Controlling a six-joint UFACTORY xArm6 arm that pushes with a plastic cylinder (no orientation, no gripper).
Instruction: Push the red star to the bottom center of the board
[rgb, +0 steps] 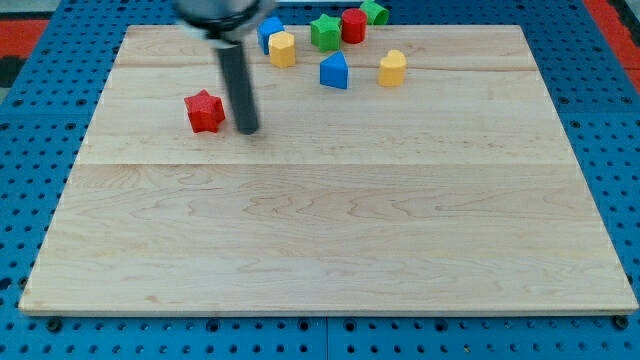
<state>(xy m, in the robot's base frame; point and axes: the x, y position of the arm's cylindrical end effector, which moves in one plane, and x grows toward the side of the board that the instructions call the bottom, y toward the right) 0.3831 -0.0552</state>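
The red star (204, 111) lies on the wooden board (330, 240) in its upper left part. My rod comes down from the view's top, and my tip (246, 130) rests on the board just to the right of the red star, a small gap apart, slightly lower in the view. The bottom center of the board is far below, toward the view's bottom.
A cluster of blocks sits at the board's top center: a blue block (270, 32), a yellow block (283, 48), a green star (324, 32), a red block (353, 25), a green block (374, 12), a blue block (334, 71) and a yellow block (392, 68).
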